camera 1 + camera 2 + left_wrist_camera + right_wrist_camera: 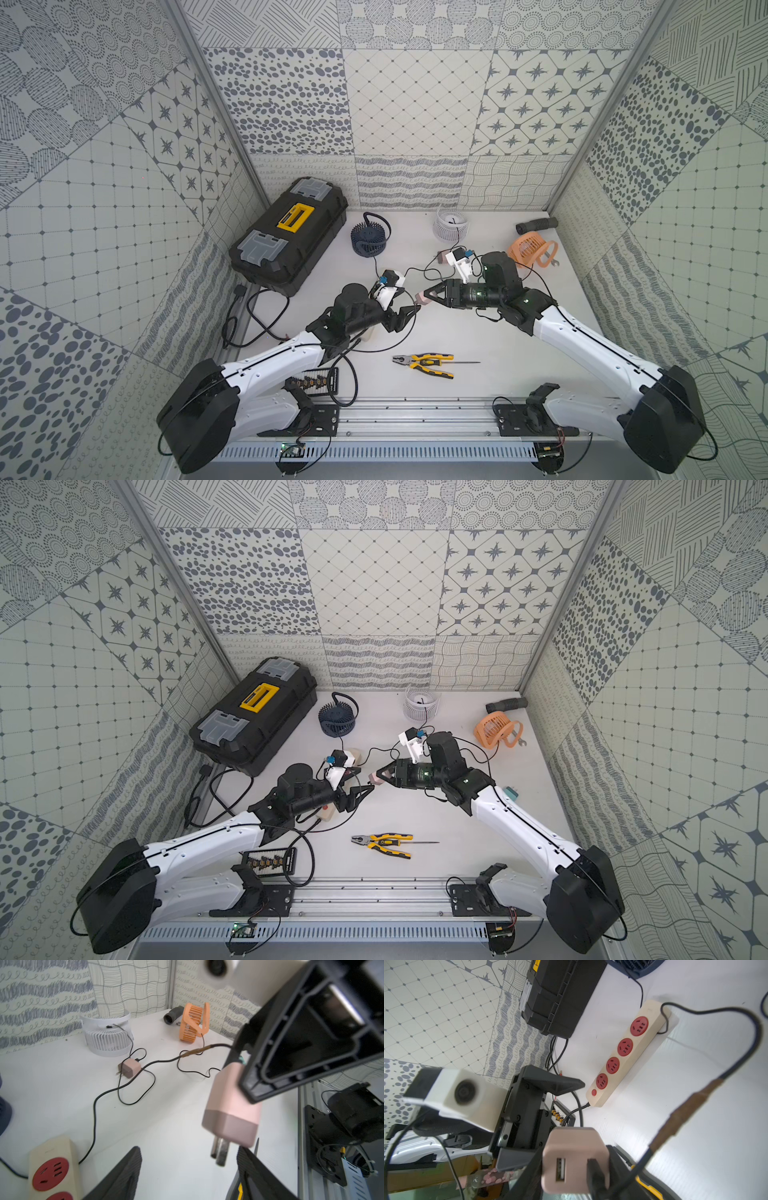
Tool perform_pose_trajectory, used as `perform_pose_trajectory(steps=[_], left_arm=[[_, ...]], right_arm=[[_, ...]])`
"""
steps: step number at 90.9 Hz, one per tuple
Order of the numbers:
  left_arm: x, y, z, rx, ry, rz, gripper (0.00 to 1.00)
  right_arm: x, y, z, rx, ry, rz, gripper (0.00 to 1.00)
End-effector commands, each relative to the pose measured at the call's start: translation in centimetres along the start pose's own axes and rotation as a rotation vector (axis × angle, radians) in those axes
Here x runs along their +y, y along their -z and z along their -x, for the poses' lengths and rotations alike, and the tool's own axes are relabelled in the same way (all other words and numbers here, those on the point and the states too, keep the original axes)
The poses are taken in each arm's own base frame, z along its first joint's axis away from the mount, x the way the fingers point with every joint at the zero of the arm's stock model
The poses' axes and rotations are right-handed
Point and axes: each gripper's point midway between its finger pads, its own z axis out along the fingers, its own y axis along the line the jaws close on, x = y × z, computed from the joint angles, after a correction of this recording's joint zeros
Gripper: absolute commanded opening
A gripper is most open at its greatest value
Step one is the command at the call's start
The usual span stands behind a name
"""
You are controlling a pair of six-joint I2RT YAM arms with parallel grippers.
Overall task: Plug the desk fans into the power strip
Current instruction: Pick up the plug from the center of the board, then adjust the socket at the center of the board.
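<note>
My right gripper [574,1164] is shut on a pink plug adapter [571,1142], held above the table's middle in both top views [423,297] [375,778]. Its prongs [220,1153] hang between my left gripper's fingers. The left gripper [189,1151] is open and touches nothing. The adapter's black cord [695,1105] runs off toward the dark blue desk fan [368,237]. The cream power strip [625,1053], with red sockets and a red button, lies under my left arm. One end of it shows in a top view [326,812] and in the left wrist view [52,1167].
A black toolbox [291,237] stands at the back left. A white fan [451,224] with a second pink adapter [128,1068], an orange fan [525,249] and a black tube [536,224] sit at the back. Pliers [424,363] lie near the front, loose cords across the middle.
</note>
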Motion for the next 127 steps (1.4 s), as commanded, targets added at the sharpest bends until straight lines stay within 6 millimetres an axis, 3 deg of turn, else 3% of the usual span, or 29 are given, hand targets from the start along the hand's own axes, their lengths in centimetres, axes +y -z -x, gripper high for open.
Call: perform_pose_trajectory(steps=[1,12,33,57,82,104,127], left_arm=[[7.3,0.3,-2.9,0.116,0.358,0.242,0.77],[11.1,-0.1,-3.9,0.152,0.507,0.287,0.79],[16.5,-2.3,-5.6,0.206,0.614,0.322,0.81],[19.0,-5.1,-7.2,0.263,0.638,0.326,0.81],[16.4,-7.5,-8.3,0.307,0.678,0.136,0.76],[11.8,-9.8,-7.5,0.3,0.637,-0.119,0.62],[7.3,-10.6,-5.9,0.278,0.515,-0.294,0.57]], right_arm=[[-0.3,1.0,1.8,-0.095,0.122,-0.067,0.29],[-0.7,1.4,2.0,-0.119,0.161,-0.099,0.29],[-1.4,1.7,1.5,-0.124,0.194,-0.122,0.29],[-1.5,2.1,0.9,-0.122,0.209,-0.123,0.29],[-3.0,2.0,0.5,-0.111,0.265,-0.18,0.3],[-4.6,1.6,0.1,-0.08,0.359,-0.248,0.3],[-6.6,0.1,0.3,-0.029,0.454,-0.352,0.31]])
